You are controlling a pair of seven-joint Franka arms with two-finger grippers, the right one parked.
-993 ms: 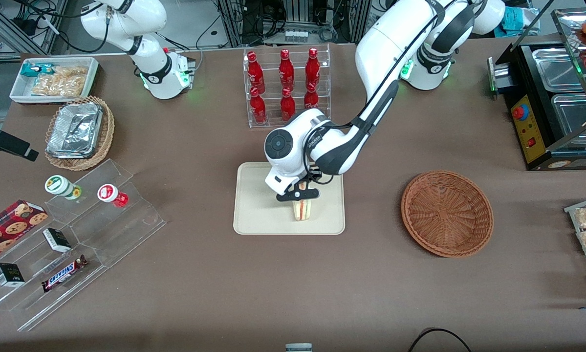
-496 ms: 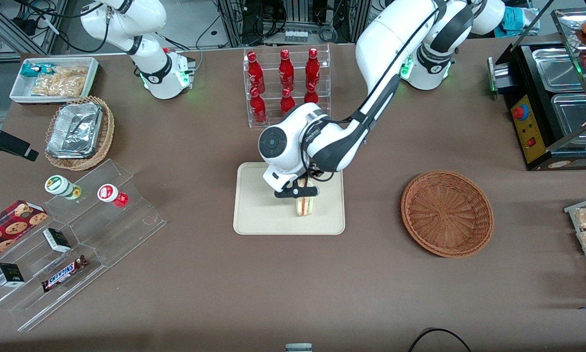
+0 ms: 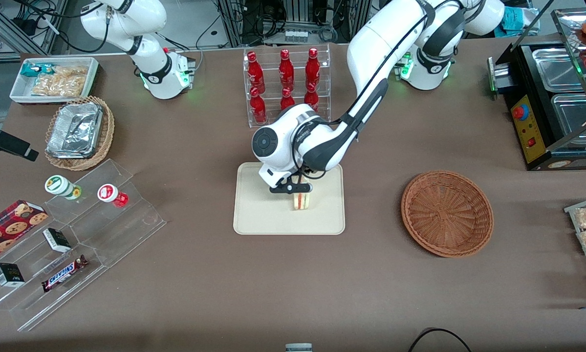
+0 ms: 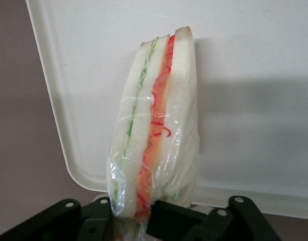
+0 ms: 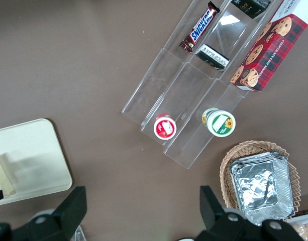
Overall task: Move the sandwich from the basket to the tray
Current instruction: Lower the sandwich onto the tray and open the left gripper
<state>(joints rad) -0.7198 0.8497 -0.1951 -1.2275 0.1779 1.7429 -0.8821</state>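
Here, view by view.

Front view
- Sandwich: small triangular wedge of pale white bread with red and green filling in clear wrap [image 3: 302, 200], standing on edge on the tray, about mid-tray.
- Tray: flat beige rectangular tray with rounded corners and a low rim [image 3: 258, 215], mid-table, nearer the camera than the clear rack of red bottles [image 3: 286, 85].
- Gripper: black two-finger gripper of the white left arm [image 3: 293, 188], right at the sandwich's upper end, low over the tray.
- Basket: round shallow brown wicker basket [image 3: 447, 213], holding nothing, well apart from the tray toward the working arm's end of the table.

Left wrist view
- Sandwich [image 4: 156, 125]: upright against the tray surface [image 4: 254, 75], green layer and red layer between white slices, wrap crinkled.
- Fingers: black fingers [image 4: 96, 223] at either side of the wedge's near end, narrowly parted, pressed against the wrap, gripping it.

Right wrist view
- Tray [image 5: 38, 160]: two rounded corners showing, an edge of the sandwich [image 5: 3, 178] on it.
- Shelf: clear stepped acrylic shelf [image 5: 179, 95] with snacks, apart from the tray.
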